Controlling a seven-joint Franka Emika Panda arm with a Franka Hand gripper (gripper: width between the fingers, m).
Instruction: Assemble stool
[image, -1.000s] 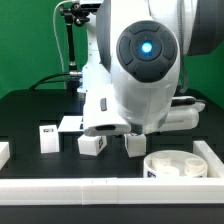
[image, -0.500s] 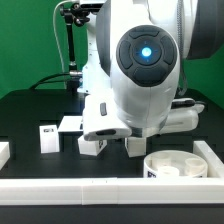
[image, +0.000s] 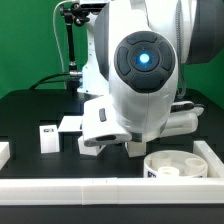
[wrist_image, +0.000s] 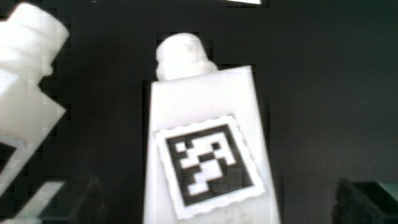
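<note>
The hand (wrist_image: 199, 203) hangs low over the black bench (image: 30, 110) with its jaws wide. In the wrist view a blurred finger (wrist_image: 39, 200) shows on either side of a white leg (wrist_image: 199, 110). Dark bench is visible between each finger and the leg, so nothing is gripped.

The leg is a long block. Its long axis runs straight away from the hand, crossing the line between the two fingers. The face turned to the camera carries a black-and-white square tag (wrist_image: 210, 162) at the end nearer the hand. The far end has a rounded peg (wrist_image: 182, 55) that points away from the hand. I cannot tell from this view whether the block lies flat or stands. A neighbouring white piece (wrist_image: 27, 85), blurred, sits just beside the leg, with a strip of dark bench between them.

In the exterior view the bulky arm (image: 140, 70) hides the fingers. Two blocks show at its lower edge, both close to the hand. A pale block (image: 92, 146) is on the exterior view's left and a shaded block (image: 135, 147) on the exterior view's right. I cannot tell which of them is the leg seen from the wrist. A third block (image: 47, 138) stands upright well apart from the hand, toward the exterior view's left, with a tag facing the camera. The round seat (image: 175, 165) sits near the hand on the exterior view's right, socket side up, just behind the white rail (image: 60, 188).
</note>
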